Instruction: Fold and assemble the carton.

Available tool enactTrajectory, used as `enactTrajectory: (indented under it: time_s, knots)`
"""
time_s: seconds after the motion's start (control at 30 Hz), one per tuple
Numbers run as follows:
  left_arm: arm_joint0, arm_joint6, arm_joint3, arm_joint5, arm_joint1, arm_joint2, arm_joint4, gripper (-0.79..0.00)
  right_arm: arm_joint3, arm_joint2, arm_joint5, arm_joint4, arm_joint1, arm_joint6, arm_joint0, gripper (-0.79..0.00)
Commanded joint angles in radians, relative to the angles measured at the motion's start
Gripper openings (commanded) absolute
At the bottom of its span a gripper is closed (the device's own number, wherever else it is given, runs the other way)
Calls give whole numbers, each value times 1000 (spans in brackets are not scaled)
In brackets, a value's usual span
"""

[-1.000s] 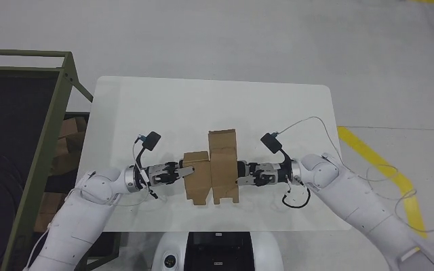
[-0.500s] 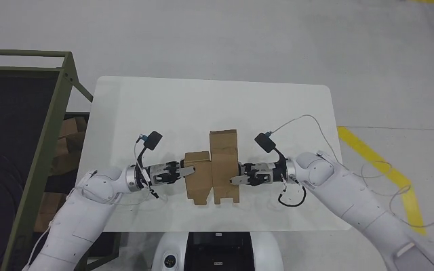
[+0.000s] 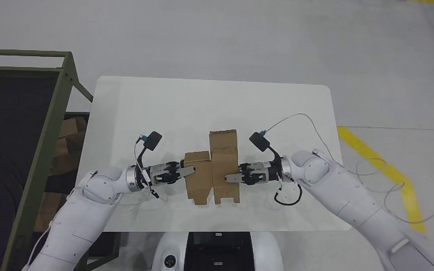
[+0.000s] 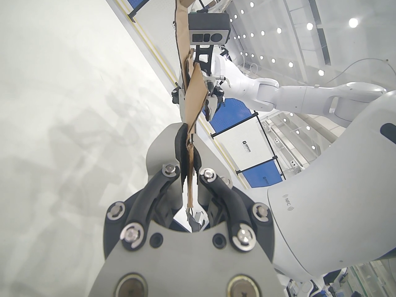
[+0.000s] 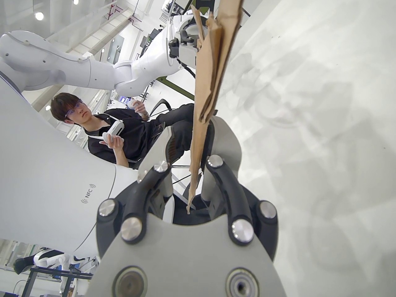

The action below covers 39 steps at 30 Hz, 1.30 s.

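A flattened brown carton (image 3: 211, 166) hangs well above the white table (image 3: 203, 101), near its front edge, held flat between both arms. My left gripper (image 3: 182, 171) is shut on the carton's left flap; in the left wrist view the fingers (image 4: 181, 143) pinch the cardboard (image 4: 193, 94). My right gripper (image 3: 232, 178) straddles the carton's right edge. In the right wrist view the cardboard (image 5: 213, 63) runs between the fingers; one finger (image 5: 168, 149) stands off it with a visible gap, so the right gripper (image 5: 191, 139) is open.
A green-framed cart (image 3: 68, 81) with cardboard pieces (image 3: 68, 142) stands off the table's left side. A loose cable (image 3: 298, 125) arcs over the table by the right wrist. A yellow floor line (image 3: 369, 159) runs at the right.
My right gripper has slid left, farther onto the carton's right edge. The carton and my left gripper have stayed put.
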Motion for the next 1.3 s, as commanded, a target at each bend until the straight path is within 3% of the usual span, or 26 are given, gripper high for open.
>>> enactTrajectory:
  time_s: [0.0,0.13,0.3,0.33,0.37,0.4,0.43,0.9,1.27]
  knots:
    - [0,1,1,-3,1,1,-1,-785,4,0,2,1,-2,2,1,-690]
    - [-1,5,2,-4,3,3,-3,-785,9,0,3,2,-6,3,3,-779]
    - [-2,7,3,-5,5,7,-7,-776,17,4,5,3,-10,5,5,-785]
    - [-3,7,3,-3,5,8,-8,-653,20,5,6,3,-11,6,5,-785]
    - [-4,7,3,-1,5,10,-9,-456,22,6,6,4,-11,6,5,-785]
    - [-4,9,4,2,5,12,-12,-188,24,7,6,5,-12,6,5,-785]
    - [-6,9,4,4,6,13,-13,0,25,9,5,5,-12,5,6,-785]
    - [-19,5,38,3,10,8,-145,0,-16,8,11,-35,17,11,3,-785]
    - [-8,-39,20,14,18,-8,-203,0,-59,-50,-41,-95,60,-41,22,-785]
